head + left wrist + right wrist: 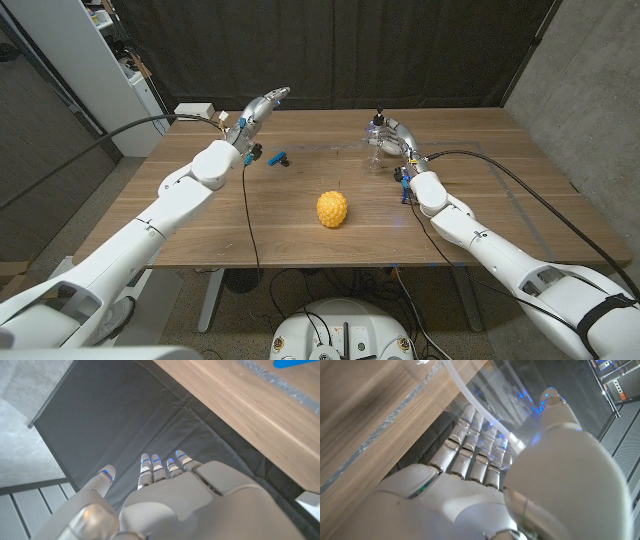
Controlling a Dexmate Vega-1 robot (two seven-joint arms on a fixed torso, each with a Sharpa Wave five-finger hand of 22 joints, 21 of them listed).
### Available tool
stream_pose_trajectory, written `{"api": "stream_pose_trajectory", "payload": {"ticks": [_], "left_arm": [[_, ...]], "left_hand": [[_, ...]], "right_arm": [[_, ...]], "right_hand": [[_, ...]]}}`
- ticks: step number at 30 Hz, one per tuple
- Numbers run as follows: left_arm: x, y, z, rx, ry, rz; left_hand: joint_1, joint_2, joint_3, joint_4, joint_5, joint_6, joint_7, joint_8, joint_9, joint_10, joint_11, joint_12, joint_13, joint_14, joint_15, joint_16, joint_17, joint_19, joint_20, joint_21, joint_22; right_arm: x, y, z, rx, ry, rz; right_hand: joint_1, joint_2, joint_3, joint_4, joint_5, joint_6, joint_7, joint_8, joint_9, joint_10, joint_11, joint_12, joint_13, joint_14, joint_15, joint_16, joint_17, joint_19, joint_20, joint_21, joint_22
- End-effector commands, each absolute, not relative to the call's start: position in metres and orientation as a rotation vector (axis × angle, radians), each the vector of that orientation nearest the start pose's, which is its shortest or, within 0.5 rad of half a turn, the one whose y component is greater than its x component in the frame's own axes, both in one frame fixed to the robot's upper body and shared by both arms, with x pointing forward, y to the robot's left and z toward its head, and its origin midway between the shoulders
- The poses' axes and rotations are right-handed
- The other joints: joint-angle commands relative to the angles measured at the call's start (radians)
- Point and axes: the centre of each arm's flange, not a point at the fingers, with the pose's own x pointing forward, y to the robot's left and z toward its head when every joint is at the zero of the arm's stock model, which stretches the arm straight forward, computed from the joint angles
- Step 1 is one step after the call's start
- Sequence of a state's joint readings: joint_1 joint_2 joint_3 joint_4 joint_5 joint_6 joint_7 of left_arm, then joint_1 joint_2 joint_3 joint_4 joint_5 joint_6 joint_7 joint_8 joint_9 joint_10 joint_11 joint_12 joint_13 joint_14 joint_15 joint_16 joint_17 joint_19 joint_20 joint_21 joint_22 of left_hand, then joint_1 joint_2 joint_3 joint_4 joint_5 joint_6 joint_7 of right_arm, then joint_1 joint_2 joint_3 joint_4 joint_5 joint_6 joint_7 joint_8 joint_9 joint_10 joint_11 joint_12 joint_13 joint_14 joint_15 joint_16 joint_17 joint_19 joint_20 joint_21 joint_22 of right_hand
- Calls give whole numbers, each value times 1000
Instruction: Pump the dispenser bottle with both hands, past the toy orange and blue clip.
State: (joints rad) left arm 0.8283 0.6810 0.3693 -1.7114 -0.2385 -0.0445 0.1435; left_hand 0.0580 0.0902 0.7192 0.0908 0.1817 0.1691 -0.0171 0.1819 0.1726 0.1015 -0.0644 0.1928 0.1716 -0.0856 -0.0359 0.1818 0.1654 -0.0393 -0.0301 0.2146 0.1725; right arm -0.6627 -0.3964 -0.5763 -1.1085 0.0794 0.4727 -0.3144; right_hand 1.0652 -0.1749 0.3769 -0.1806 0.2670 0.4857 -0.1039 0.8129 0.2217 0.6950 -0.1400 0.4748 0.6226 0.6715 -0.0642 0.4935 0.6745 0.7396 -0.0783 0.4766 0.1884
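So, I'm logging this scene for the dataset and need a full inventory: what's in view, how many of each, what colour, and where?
toy orange: one, yellow-orange and bumpy, middle of the table.
blue clip: one, blue, on the table beside the left hand.
dispenser bottle: one, clear with a dark pump top, far right part of the table, in the right hand.
table: one, brown wood, with tape lines on it.
white box: one, at the table's far left corner.
curtain: one, dark, behind the table.
left hand: white, raised over the table's far left edge, holding nothing.
right hand: white, grips the bottle.
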Motion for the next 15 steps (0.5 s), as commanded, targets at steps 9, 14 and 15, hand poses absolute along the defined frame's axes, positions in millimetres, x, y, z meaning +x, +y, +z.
{"api": "stream_pose_trajectory", "payload": {"ticks": [9, 14, 15], "left_arm": [[607, 284, 34, 160, -704, -62], [613, 285, 23, 98, -701, -48], [614, 286, 21, 81, -700, -47]], "left_hand": [[-7, 73, 7, 1, 5, 9, -2, 3, 0, 10, -3, 4, 1, 26, -41, 8, 5, 31, -46, 10, 1], [-8, 72, 8, 1, 5, 9, -4, 2, 0, 10, -3, 3, 1, 34, -42, 8, 5, 41, -43, 12, 1], [-8, 72, 8, 1, 5, 9, -7, 2, 0, 10, -4, 3, 1, 36, -43, 8, 5, 44, -43, 13, 1]], "right_arm": [[683, -196, -1, -408, -844, 25], [687, -196, -4, -417, -832, 7], [687, -197, -4, -418, -833, 6]], "right_hand": [[287, 260, -18, 3, -1, 4, -16, 9, 6, 29, -38, 1, 16, 1, -169, 2, 10, -8, -91, 9, 3], [298, 261, -24, 4, -3, 4, -20, 10, 7, 29, -36, 1, 20, 2, -169, 1, 12, -13, -94, 12, 3], [300, 262, -25, 4, -3, 3, -21, 11, 7, 28, -36, 0, 21, 3, -170, 1, 12, -16, -96, 11, 3]]}}
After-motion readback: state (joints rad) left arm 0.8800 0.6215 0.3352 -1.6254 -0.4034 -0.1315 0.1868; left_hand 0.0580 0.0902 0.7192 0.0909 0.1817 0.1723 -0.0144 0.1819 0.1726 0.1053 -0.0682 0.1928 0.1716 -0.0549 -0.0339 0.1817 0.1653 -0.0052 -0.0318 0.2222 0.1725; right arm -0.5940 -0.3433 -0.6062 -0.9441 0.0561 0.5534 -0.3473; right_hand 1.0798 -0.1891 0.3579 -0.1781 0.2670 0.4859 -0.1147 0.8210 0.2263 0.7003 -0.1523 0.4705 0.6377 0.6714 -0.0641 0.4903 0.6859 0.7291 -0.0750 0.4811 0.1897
